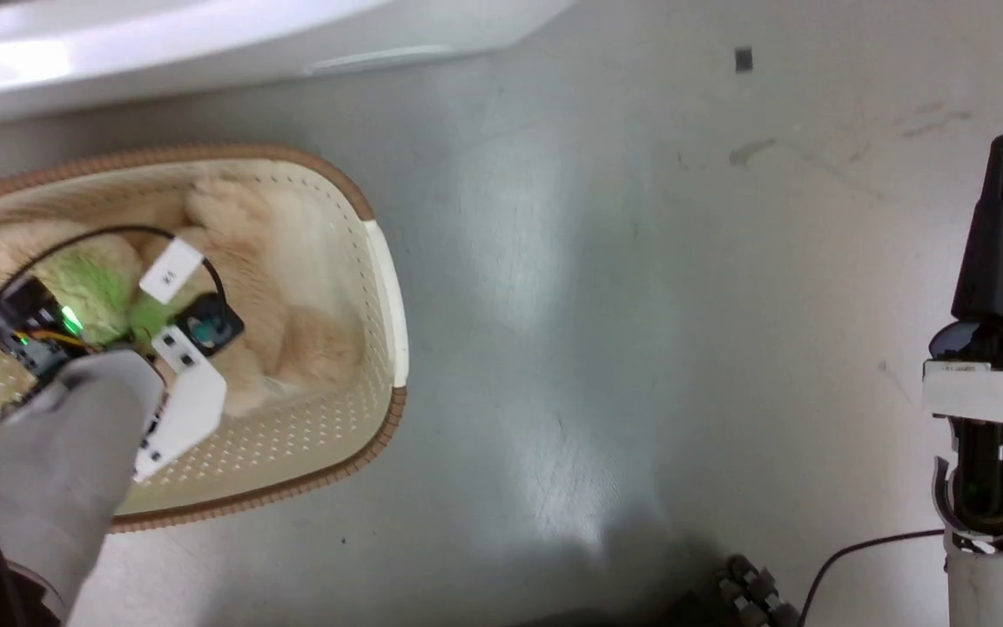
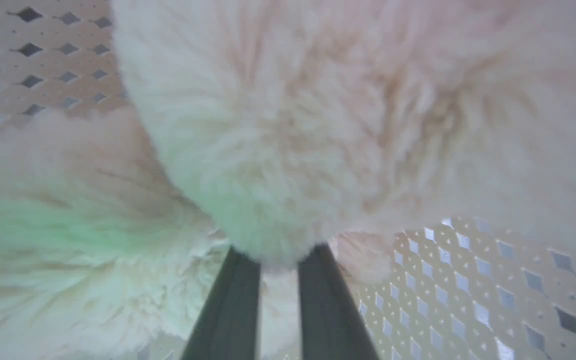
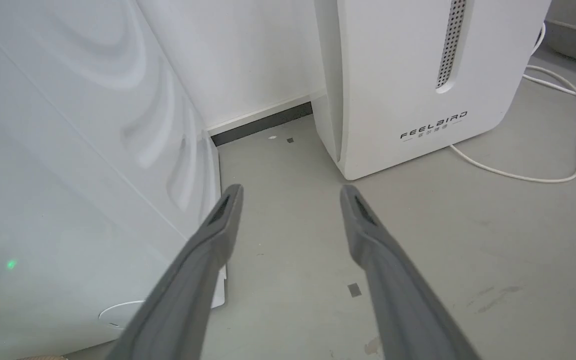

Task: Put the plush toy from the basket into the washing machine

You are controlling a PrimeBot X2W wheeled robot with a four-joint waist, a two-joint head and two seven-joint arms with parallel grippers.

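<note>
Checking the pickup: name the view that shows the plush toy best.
Head view: the plush toy lies in the basket, mostly visible. The left wrist view gives blurred close-up fur at the left gripper; the right wrist view faces the washing machine.

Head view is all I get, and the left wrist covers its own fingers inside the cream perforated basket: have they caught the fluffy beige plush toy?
Observer: Left wrist view: the left gripper's dark fingers sit close together, a rounded lump of the plush toy pinched between them.
Operator: Right gripper free?
Observer: Right wrist view: the right gripper is open and empty, above grey floor between the large white washing machine and a white boxy FEELBIRD appliance.
</note>
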